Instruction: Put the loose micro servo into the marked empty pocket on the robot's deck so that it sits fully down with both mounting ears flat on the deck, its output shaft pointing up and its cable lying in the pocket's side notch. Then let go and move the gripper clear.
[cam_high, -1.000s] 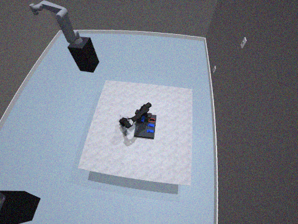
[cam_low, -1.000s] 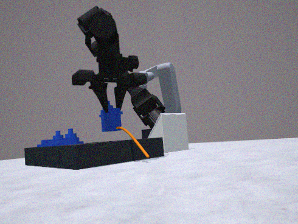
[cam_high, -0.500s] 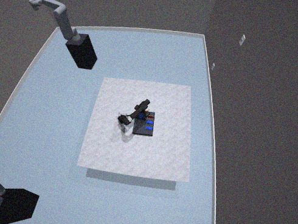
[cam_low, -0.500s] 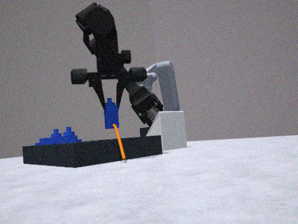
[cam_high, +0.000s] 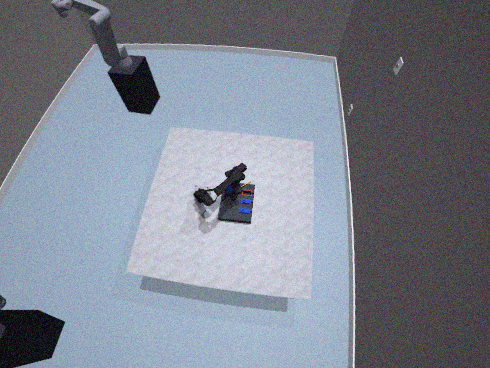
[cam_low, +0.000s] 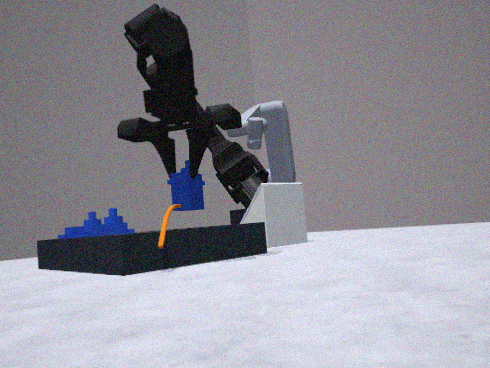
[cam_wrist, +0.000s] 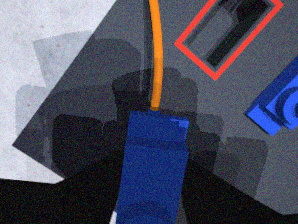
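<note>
The loose blue micro servo (cam_low: 187, 192) (cam_wrist: 155, 165) is held upright above the dark deck (cam_low: 220, 241) (cam_wrist: 80, 107) (cam_high: 235, 218), its output shaft pointing up. In the top view it shows as a small blue patch (cam_high: 230, 189) under the arm. My gripper (cam_low: 183, 172) is shut on it. Its orange cable (cam_low: 165, 227) (cam_wrist: 157, 65) (cam_high: 246, 184) runs from the servo's lower end and slopes down in front of the deck's side. The empty pocket, marked by a red outline (cam_wrist: 196, 61) (cam_high: 243, 193), is up and right of the servo in the wrist view, and the servo is not over it.
Two seated blue servos (cam_high: 245, 201) (cam_high: 244, 210) stand on the deck beside the marked pocket; one (cam_wrist: 265, 120) is at the wrist view's right edge. A white block (cam_low: 285, 212) stands behind the deck in the exterior view. A grey arm (cam_high: 105, 37) stands on a black pedestal farther back.
</note>
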